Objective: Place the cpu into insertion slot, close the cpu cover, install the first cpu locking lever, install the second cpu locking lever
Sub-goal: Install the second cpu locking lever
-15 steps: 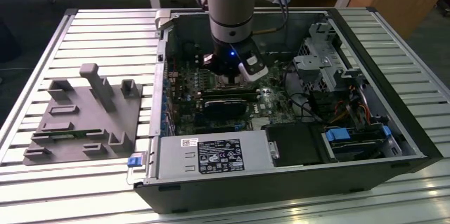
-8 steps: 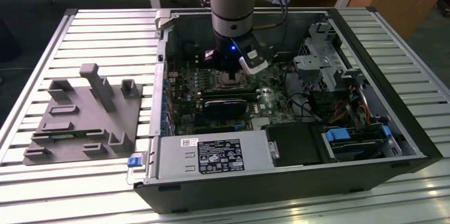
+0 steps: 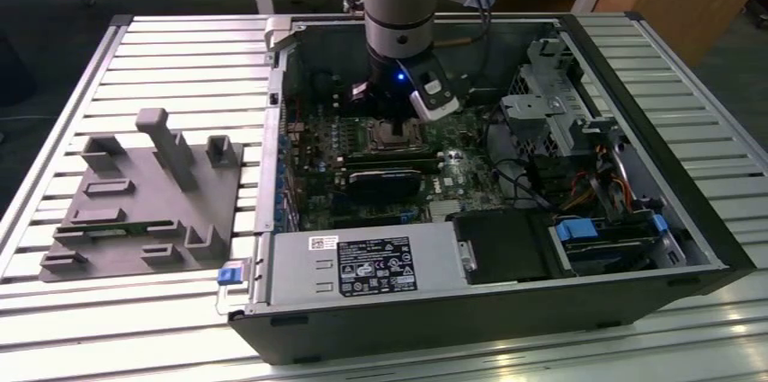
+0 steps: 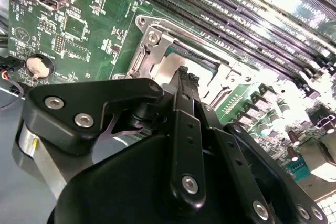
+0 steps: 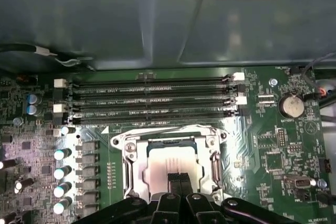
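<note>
Near part of the cpu (image 5: 170, 165) hidden behind the gripper (image 5: 180, 178) fingers in the first wrist view, insertion slot (image 4: 181, 61) half covered by the gripper (image 4: 185, 74) in the second wrist view, locking levers too small to tell in the exterior view

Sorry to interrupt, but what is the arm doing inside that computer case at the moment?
The robot arm is reaching down into the open computer case, with its gripper right over the insertion slot on the green motherboard. In both wrist views the fingertips are together over the silver cpu sitting in the socket. The cpu cover frames the chip. The memory slots run alongside.
</note>
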Controlling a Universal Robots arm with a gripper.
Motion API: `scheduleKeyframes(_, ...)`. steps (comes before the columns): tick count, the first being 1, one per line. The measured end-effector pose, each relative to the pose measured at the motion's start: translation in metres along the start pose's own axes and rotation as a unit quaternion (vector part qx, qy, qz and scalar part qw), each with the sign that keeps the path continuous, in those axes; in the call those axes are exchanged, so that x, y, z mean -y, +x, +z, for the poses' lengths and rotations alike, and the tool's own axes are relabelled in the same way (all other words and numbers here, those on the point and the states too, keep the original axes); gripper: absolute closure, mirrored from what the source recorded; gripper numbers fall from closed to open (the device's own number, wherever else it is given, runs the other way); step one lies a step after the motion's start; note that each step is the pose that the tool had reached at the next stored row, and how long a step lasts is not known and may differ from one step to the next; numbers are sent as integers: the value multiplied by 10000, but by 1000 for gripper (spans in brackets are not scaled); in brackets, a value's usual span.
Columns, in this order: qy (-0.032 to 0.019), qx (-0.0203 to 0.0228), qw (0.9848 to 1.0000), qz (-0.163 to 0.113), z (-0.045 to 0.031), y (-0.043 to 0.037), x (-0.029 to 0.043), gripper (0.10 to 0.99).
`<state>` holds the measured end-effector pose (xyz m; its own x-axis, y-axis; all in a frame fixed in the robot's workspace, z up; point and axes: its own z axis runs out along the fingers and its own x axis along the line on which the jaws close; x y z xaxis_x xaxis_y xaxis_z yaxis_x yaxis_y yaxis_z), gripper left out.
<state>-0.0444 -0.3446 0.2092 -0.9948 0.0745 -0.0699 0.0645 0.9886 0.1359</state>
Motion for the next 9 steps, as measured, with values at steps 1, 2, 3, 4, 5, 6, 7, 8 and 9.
scheduleKeyframes(1,8,-5,10000,0,5,1,-12,980)
scheduleKeyframes(2,13,-8,10000,0,9,2,-20,980)
scheduleKeyframes(3,14,-9,10000,0,11,2,-23,980)
scheduleKeyframes(4,14,-9,10000,-1,12,2,-24,980)
scheduleKeyframes(5,14,-9,10000,-1,12,2,-25,980)
scheduleKeyframes(6,15,-9,10000,0,13,2,-26,980)
scheduleKeyframes(7,15,-9,10000,0,13,3,-27,980)
scheduleKeyframes(8,15,-9,10000,0,13,3,-27,980)
scheduleKeyframes(9,15,-9,10000,0,13,3,-27,980)
